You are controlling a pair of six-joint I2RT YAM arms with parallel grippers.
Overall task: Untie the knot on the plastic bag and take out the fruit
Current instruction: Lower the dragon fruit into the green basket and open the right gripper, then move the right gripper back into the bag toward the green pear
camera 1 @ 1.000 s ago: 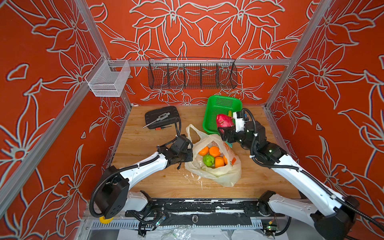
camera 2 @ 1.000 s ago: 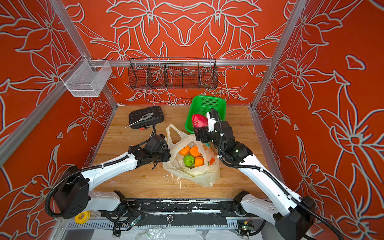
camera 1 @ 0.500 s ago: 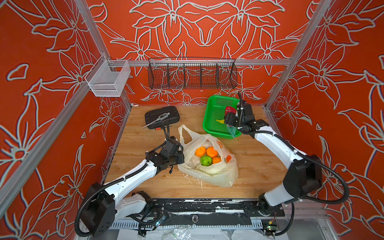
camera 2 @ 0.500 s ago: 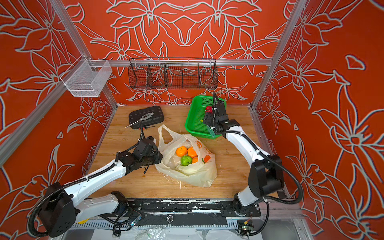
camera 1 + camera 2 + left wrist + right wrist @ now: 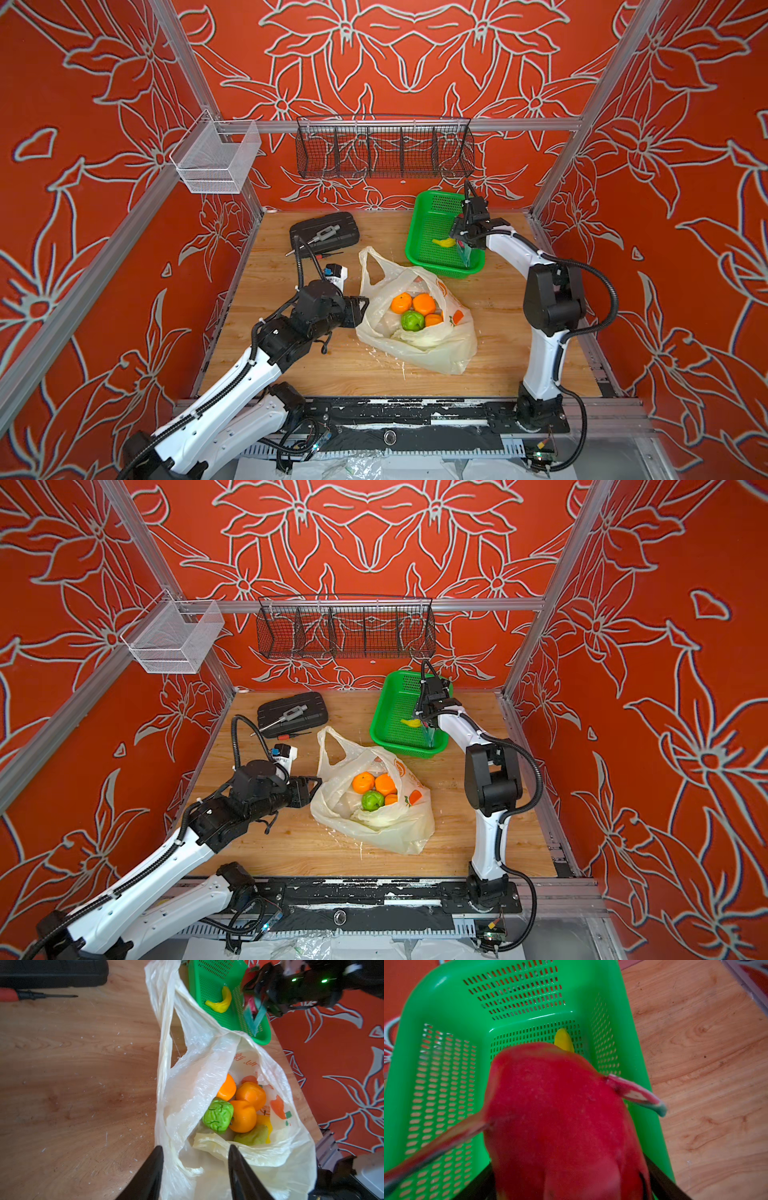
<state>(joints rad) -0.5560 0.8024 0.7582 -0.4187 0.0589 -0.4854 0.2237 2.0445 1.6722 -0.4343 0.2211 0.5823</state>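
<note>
The plastic bag [image 5: 419, 349] [image 5: 386, 833] lies in the middle of the wooden table with its mouth wide open. Its handle loop [image 5: 368, 266] hangs loose, and I see no knot. Inside are fruit: oranges [image 5: 401, 302] [image 5: 243, 1115] and a green fruit [image 5: 412, 321] [image 5: 218, 1115]. My left gripper [image 5: 360, 306] [image 5: 194, 1148] is open at the bag's left edge, its jaws standing either side of slack film. My right gripper [image 5: 467, 243] [image 5: 571, 1178] is shut on the pink dragon fruit [image 5: 560, 1115] above the green basket [image 5: 432, 208] [image 5: 436, 991].
A yellow banana [image 5: 442, 242] [image 5: 563, 1040] lies in the green basket. A black tool case [image 5: 324, 232] and a screwdriver [image 5: 31, 995] sit at the back left. A black wire basket [image 5: 384, 145] and a white mesh basket [image 5: 216, 162] hang on the walls.
My right arm has carried the dragon fruit from above the bag back over the green basket. My left gripper has opened and let go of the bag's edge.
</note>
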